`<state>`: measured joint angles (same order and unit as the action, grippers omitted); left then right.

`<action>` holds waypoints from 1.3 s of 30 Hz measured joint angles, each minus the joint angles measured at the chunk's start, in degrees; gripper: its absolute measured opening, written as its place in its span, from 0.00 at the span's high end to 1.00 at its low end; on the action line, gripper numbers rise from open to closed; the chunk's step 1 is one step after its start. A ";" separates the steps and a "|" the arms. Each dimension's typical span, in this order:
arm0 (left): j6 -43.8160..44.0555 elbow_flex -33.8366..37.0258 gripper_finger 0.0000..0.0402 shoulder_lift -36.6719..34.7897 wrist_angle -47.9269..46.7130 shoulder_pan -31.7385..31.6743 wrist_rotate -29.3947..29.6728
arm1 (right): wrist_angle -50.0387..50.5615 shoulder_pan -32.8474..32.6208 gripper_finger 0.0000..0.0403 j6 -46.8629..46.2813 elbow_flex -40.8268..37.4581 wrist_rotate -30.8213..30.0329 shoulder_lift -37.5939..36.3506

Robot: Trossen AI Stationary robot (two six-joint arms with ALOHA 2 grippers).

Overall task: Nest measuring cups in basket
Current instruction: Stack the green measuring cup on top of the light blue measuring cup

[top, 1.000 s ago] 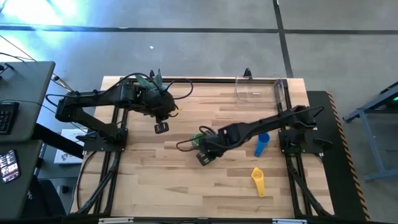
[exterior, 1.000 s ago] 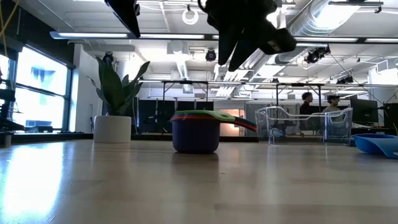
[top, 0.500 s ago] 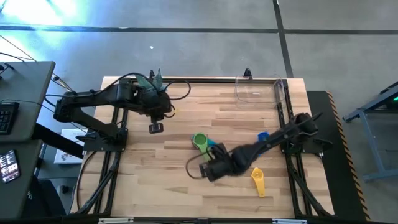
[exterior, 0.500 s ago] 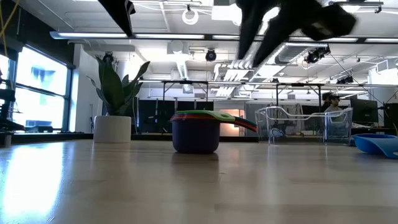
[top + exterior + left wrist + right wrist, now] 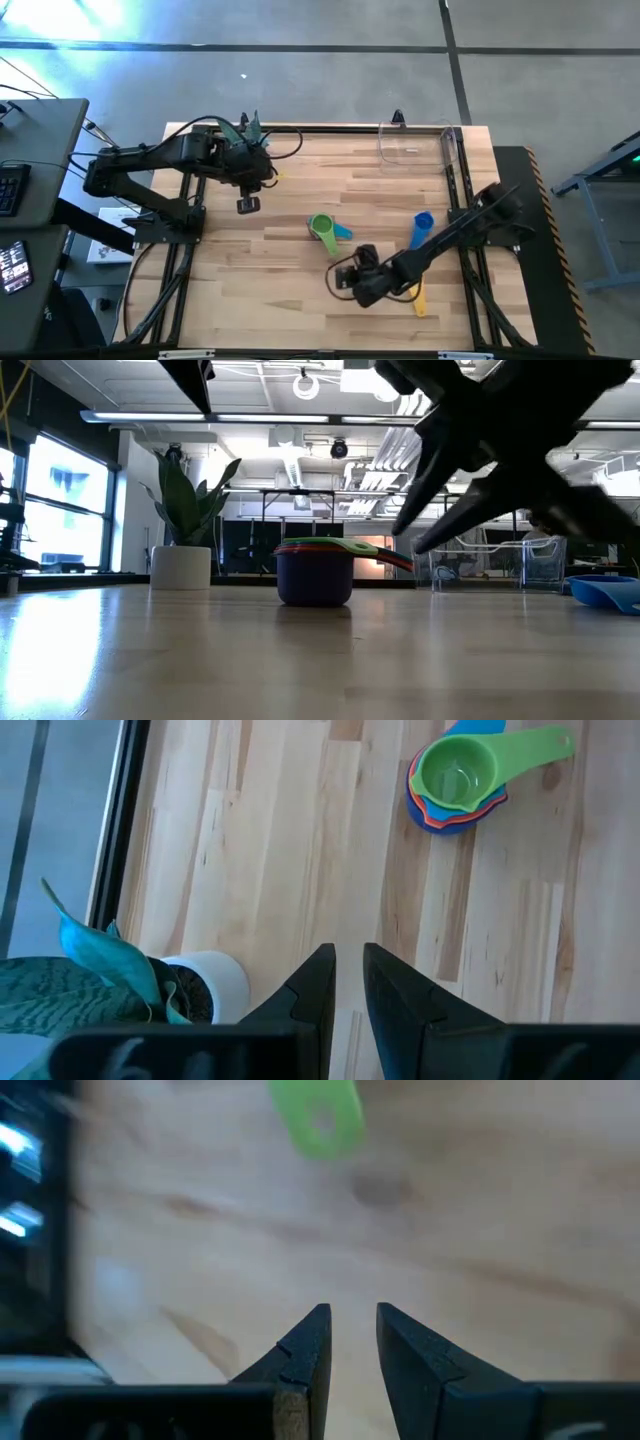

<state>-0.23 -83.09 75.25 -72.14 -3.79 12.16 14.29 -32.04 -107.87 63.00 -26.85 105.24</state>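
Two claws hang empty over the worktop (image 5: 300, 300). The right claw (image 5: 345, 277), its fingers slightly parted with only bare wood showing between them in its wrist view, is low over the near side of the worktop, well to the left of the yellow measuring cup (image 5: 417, 298), part of which the right arm hides; it points away from that cup, and it grips nothing yet. The left claw (image 5: 248, 204), fingers likewise a little apart and holding nothing, waits near the far left corner above the white potted plant (image 5: 205, 985), out of the working arm's way.

Between the two arms sits a nested stack of measuring cups (image 5: 325, 229), green on top with orange, red and blue rims showing beneath it and a dark purple cup at the base in the low view. A lone blue cup (image 5: 421, 230) lies to the stack's right, near the right arm. The clear basket (image 5: 420, 145) stands at the far right edge, well apart from every cup and seemingly empty, so the nesting appears well under way while the move into the basket remains undone.
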 joint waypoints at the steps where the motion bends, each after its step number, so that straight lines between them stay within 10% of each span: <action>1: 0.00 0.00 0.88 0.04 0.00 0.00 0.00 | -3.46 0.01 0.81 -0.11 -2.09 -2.39 -0.52; 13: 0.34 0.00 0.88 0.06 -0.02 0.00 -0.02 | -39.02 -0.36 0.80 -2.75 -21.83 -20.03 -1.56; 39: -0.02 0.00 0.88 0.06 -0.02 0.00 0.00 | -41.89 8.29 0.64 11.91 -22.18 -4.16 -1.58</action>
<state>-0.25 -83.09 75.31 -72.16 -3.79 12.16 -27.59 -23.75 -95.95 40.82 -31.00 103.66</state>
